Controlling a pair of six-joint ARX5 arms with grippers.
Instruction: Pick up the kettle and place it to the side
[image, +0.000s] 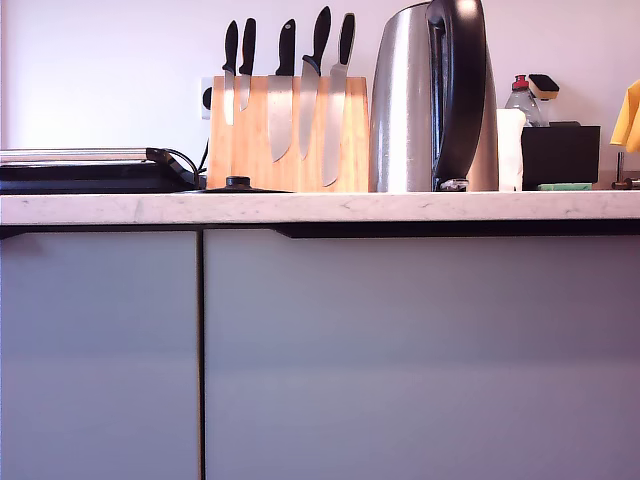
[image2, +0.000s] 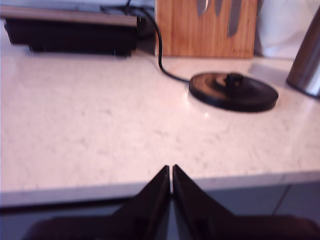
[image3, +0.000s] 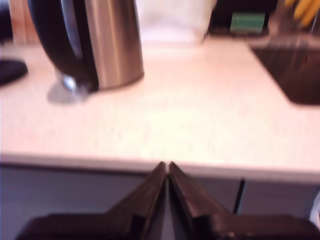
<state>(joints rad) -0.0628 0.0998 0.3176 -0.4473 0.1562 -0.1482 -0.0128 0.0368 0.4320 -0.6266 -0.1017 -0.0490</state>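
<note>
The kettle (image: 415, 100), brushed steel with a big curved black handle (image: 460, 90), stands upright on the white counter (image: 320, 207), off its round black base (image: 238, 184). The second wrist view has the kettle (image3: 112, 45) ahead across the counter, and my second gripper (image3: 167, 166) is shut, empty, just off the counter's front edge. In the first wrist view my first gripper (image2: 171, 170) is shut too, holding nothing, at the counter's front edge, with the black base (image2: 233, 91) and a sliver of the kettle (image2: 307, 65) beyond. Neither gripper shows in the exterior view.
A wooden knife block (image: 285, 130) with several knives stands behind the base. A flat black appliance (image: 90, 172) lies at the exterior view's left. A white container (image: 511, 148), a black box (image: 560, 152) and a bottle (image: 522, 98) stand behind the kettle. A dark sink (image3: 292, 72) is in the counter.
</note>
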